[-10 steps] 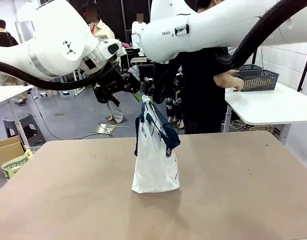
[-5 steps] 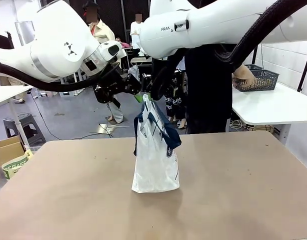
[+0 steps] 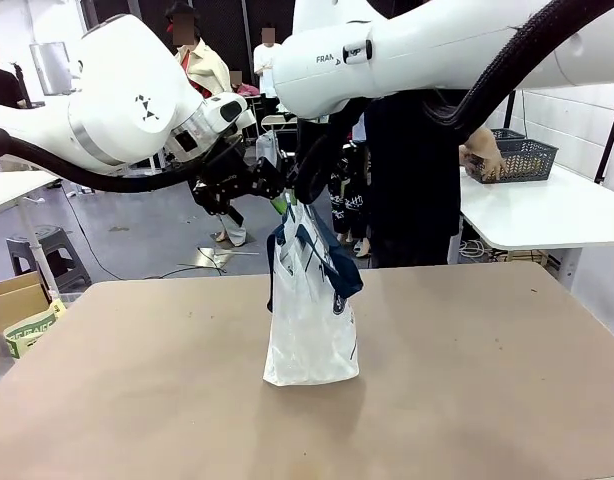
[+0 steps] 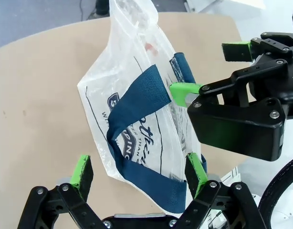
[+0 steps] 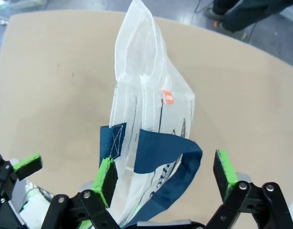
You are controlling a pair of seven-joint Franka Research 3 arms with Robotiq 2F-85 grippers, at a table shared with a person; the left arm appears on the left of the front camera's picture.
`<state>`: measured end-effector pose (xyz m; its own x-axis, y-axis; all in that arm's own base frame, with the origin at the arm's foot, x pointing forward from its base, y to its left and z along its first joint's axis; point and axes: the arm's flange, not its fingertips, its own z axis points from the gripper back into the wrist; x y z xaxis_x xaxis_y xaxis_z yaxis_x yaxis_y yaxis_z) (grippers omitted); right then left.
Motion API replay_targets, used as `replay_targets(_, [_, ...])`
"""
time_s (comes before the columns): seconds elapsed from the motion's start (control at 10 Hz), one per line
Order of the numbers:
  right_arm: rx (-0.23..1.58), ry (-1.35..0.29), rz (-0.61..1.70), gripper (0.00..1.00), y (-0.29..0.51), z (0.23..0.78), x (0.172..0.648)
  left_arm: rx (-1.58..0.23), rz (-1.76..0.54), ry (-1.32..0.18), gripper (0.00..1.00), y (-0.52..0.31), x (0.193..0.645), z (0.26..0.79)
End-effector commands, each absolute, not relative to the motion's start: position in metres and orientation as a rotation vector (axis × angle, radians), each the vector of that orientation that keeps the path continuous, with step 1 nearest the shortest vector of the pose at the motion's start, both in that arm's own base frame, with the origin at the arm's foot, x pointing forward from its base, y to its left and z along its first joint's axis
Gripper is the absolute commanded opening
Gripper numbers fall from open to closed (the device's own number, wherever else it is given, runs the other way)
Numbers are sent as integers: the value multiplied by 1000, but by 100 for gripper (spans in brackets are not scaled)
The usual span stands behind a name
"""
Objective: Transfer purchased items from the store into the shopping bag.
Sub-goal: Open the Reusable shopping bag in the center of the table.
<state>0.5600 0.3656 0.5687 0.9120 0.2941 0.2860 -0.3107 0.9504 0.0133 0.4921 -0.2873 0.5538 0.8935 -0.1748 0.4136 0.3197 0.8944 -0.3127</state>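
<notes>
As you read left to right, your left gripper (image 4: 139, 171) sits at the top of the bag (image 3: 312, 320), jaws wide apart and clamped on nothing. The bag mouth and a navy strap (image 4: 137, 90) lie between its pads: one pad is clear of the plastic, the other just beside the strap. The bag stands upright in the middle of the table (image 3: 487, 390), straps drooping over its front. Just right of the left one, your right gripper (image 5: 165, 176) faces it over the bag top, jaws also spread, nothing gripped, a strap loop between its pads. In the left wrist view one right-gripper pad is at the strap; touching or not, can't tell. Far right, a person's hand (image 3: 484, 155) is at the basket (image 3: 527, 158) on a white side table (image 3: 547, 215), well apart from the bag. Basket contents are too small to tell.
</notes>
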Motion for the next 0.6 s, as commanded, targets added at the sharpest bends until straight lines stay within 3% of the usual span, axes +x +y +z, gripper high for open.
replay_targets(0.0, [78, -226, 297, 100, 362, 558, 558, -403, -281, -376, 100, -287, 489, 546])
replay_targets(0.5, [98, -156, 245, 100, 353, 535, 563, -406, -291, -308, 100, -297, 488, 529])
